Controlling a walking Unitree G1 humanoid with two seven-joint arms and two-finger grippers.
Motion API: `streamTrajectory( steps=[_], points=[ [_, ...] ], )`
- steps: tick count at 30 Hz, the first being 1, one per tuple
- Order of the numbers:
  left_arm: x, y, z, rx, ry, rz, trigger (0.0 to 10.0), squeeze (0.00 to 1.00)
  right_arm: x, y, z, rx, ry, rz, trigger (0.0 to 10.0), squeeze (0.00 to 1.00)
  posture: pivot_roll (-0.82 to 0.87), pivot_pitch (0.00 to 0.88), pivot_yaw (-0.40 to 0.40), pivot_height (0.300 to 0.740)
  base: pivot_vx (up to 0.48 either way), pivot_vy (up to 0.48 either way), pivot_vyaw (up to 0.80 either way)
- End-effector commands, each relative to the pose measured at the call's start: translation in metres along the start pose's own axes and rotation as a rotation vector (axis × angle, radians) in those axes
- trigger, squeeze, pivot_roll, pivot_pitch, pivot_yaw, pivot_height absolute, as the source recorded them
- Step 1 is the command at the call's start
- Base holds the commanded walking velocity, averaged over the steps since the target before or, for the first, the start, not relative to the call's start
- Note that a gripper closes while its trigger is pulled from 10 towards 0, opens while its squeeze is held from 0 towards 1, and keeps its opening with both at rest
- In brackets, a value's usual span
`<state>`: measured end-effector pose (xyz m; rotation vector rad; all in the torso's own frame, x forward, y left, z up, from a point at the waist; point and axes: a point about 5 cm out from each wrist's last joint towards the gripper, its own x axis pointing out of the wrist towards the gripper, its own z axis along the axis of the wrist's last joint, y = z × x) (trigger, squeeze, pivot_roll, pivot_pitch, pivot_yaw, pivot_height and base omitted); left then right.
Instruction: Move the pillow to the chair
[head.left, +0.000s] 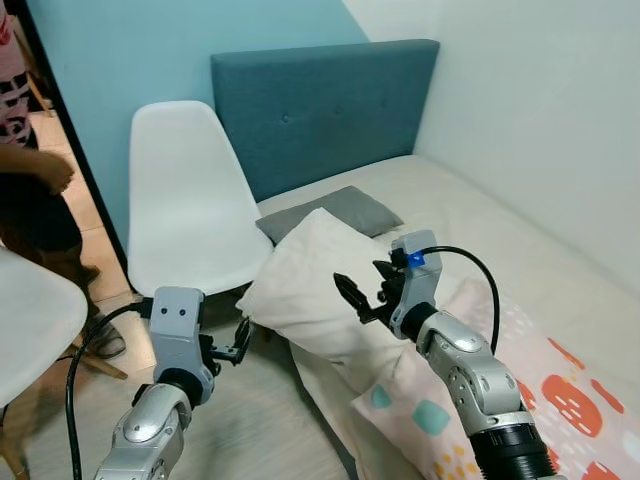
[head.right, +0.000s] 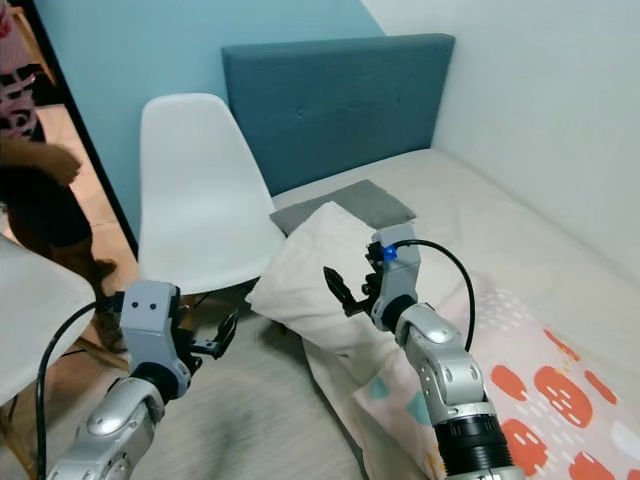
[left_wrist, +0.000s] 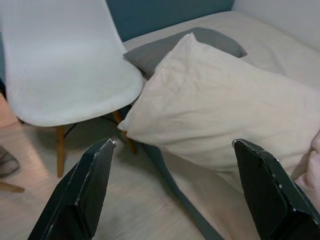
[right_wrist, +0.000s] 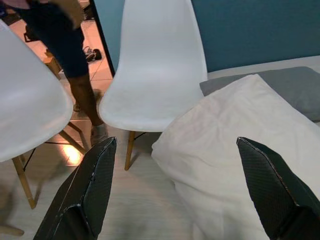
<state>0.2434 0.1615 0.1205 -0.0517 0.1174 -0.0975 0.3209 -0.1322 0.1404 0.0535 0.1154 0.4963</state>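
Observation:
A cream pillow (head.left: 305, 285) lies at the bed's near corner, its end hanging over the edge toward the white chair (head.left: 190, 200). The chair stands beside the bed with a bare seat. My right gripper (head.left: 365, 290) hovers open just over the pillow's near side, and in the right wrist view the pillow (right_wrist: 235, 135) and the chair (right_wrist: 155, 75) sit between its wide-spread fingers (right_wrist: 85, 195). My left gripper (head.left: 240, 345) is open, well above the floor and left of the pillow's overhanging end. The left wrist view has the pillow (left_wrist: 220, 105) straight ahead.
A grey pillow (head.left: 335, 212) lies behind the cream one, against the blue headboard (head.left: 320, 110). A patterned blanket (head.left: 560, 400) covers the bed's near part. A second white chair (head.left: 30, 320) is at the far left, with a person (head.left: 30, 170) standing beyond it.

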Motion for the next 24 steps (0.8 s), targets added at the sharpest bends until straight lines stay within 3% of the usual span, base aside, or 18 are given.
streamTrajectory(
  steps=[1, 9, 15, 20, 21, 22, 24],
  points=[
    [-0.001, 0.001, -0.005, -0.003, 0.022, 0.006, 10.0, 0.0, 0.0, 0.0, 0.001, -0.014, 0.0, -0.004, 10.0, 0.0, 0.08, 0.0, -0.033, 0.74, 0.0, 0.0, 0.0],
    [-0.004, 0.008, -0.013, -0.039, 0.016, 0.072, 10.0, 0.0, -0.002, 0.0, 0.002, -0.044, -0.023, -0.019, 10.0, 0.0, 0.08, 0.0, -0.03, 0.74, 0.0, 0.0, -0.57],
    [-0.011, 0.005, -0.006, 0.051, -0.044, 0.068, 10.0, 0.0, -0.015, 0.009, 0.013, -0.179, -0.103, -0.002, 10.0, 0.0, 0.07, 0.0, -0.033, 0.74, 0.0, 0.0, 0.0],
    [-0.008, 0.005, -0.005, 0.096, -0.053, 0.056, 10.0, 0.0, -0.02, 0.012, 0.011, -0.195, -0.102, 0.012, 10.0, 0.0, 0.06, 0.0, -0.037, 0.74, 0.0, 0.0, 0.0],
    [-0.002, 0.009, -0.004, 0.119, -0.07, 0.079, 10.0, 0.0, -0.022, -0.002, 0.003, -0.098, -0.081, -0.031, 10.0, 0.0, 0.05, 0.0, -0.041, 0.74, 0.0, 0.0, 0.0],
    [-0.002, 0.009, -0.004, 0.119, -0.07, 0.079, 10.0, 0.0, -0.022, -0.002, 0.003, -0.098, -0.081, -0.031, 10.0, 0.0, 0.05, 0.0, -0.041, 0.74, 0.0, 0.0, 0.0],
    [0.001, 0.017, -0.009, 0.105, -0.068, 0.121, 10.0, 0.0, -0.024, -0.024, -0.01, 0.042, -0.049, -0.13, 10.0, 0.0, 0.06, 0.0, -0.045, 0.74, 0.0, 0.0, 0.0]
  ],
)
